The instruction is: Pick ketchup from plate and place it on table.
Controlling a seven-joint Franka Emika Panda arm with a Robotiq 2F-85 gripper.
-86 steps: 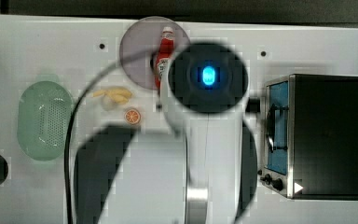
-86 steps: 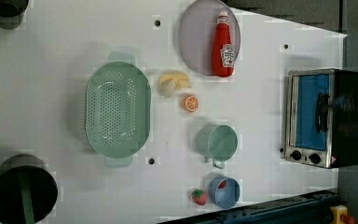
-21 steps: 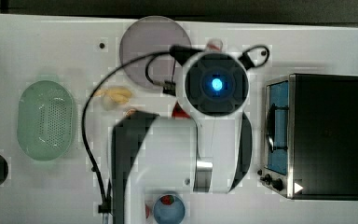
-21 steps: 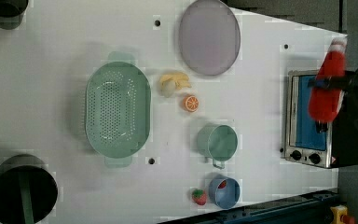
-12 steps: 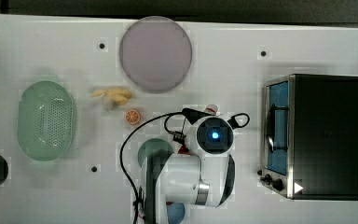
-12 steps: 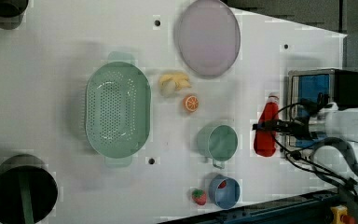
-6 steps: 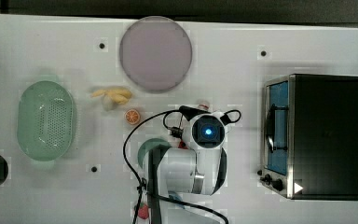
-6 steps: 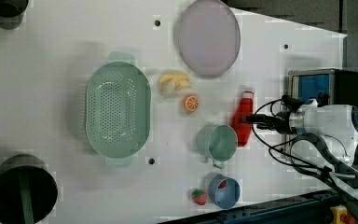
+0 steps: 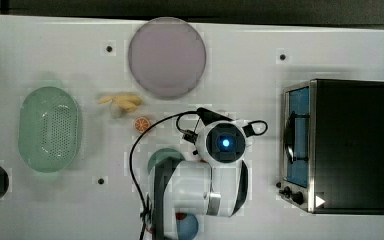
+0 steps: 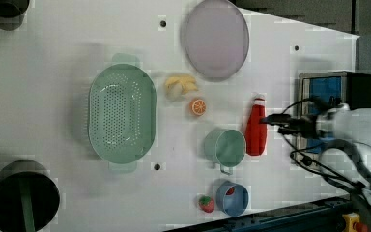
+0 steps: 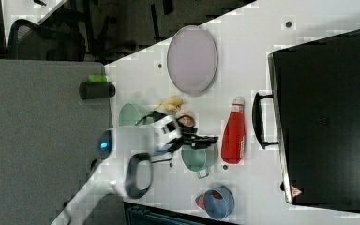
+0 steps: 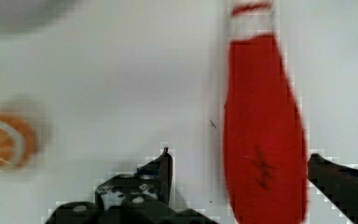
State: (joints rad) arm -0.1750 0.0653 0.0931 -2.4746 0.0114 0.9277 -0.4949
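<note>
gripper (image 12: pixel 237 186): jaws spread wide, one dark finger (image 12: pixel 156 175) on each flank of the ketchup, daylight between the wrist view's left finger and the red body, nothing gripped
ketchup (image 12: pixel 263 140): lying flat on the table, off the plate, between the spread fingers in the wrist view; white cap pointing toward the plate in the left view (image 10: pixel 256 130) and the right view (image 11: pixel 234 136)
table (image 10: pixel 53 58): white top with a few small dark holes, carrying everything listed here
plate (image 9: pixel 167 57): greyish-lilac disc, bare, well apart from the bottle
green cup (image 10: pixel 225 147): just beside the bottle on the left view's left, handle pointing to the left view's bottom; partly covered by the arm in the top view
toaster oven (image 11: pixel 326 117): black box with a blue glass door, close to the bottle on the right view's right, door handle facing the bottle
orange slice (image 12: pixel 2 140): on the table near the bottle's cap end, apart from it
banana pieces (image 10: pixel 181 86): pale yellow, between the orange slice and the plate
green basket (image 10: pixel 121 113): perforated oval, well apart on the left view's left
blue cup (image 10: pixel 233 198): near the left view's bottom edge, strawberry (image 10: pixel 205 203) just beside it
arm (image 9: pixel 200 187): white body with a blue light, hiding the bottle in the top view
dark cylinder (image 10: pixel 23 198): at the left view's bottom left corner
</note>
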